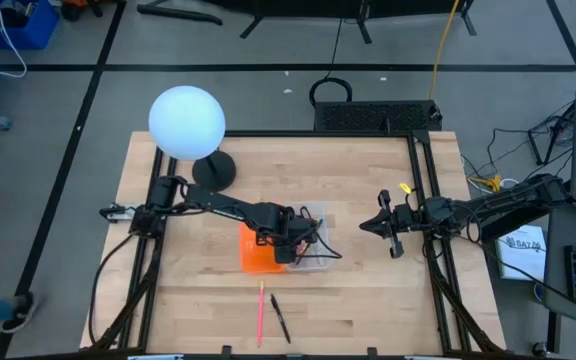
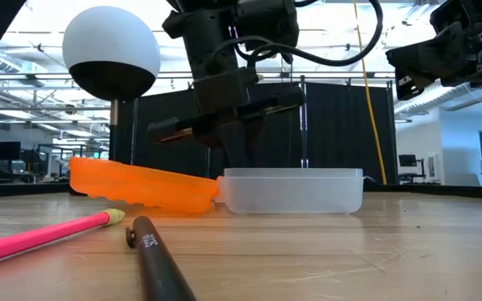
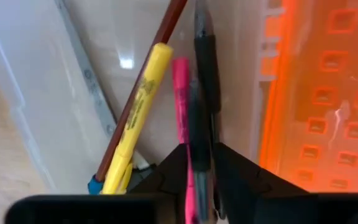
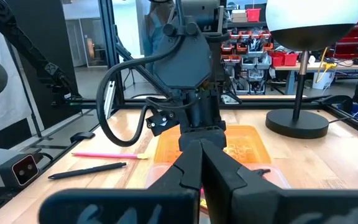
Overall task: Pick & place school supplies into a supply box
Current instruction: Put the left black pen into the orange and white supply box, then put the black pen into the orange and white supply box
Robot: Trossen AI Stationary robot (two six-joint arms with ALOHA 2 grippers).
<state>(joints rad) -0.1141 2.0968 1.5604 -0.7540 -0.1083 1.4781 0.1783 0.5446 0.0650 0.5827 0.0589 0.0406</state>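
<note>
Nearest the low camera, a black pen (image 2: 159, 266) and a pink pencil (image 2: 44, 234) lie loose on the counter (image 1: 368, 290), at about 6 o'clock from the supply box (image 1: 283, 250) in the high view. That box sits open near the counter's middle, its orange perforated half (image 2: 141, 186) toward 9 o'clock and its clear half (image 2: 295, 191) toward 3 o'clock. Directly above the clear half hangs the left end effector (image 1: 296, 238), its fingers slightly open around a dark pen (image 3: 199, 127). Beneath it in the clear half lie a yellow highlighter (image 3: 137, 115), a pink pen (image 3: 180, 93) and a thin brown pencil (image 3: 143, 84). Well off toward 3 o'clock, the right end effector (image 1: 370, 224) hovers with fingers pressed together. A white globe lamp (image 1: 187, 122) stands at 11 o'clock.
</note>
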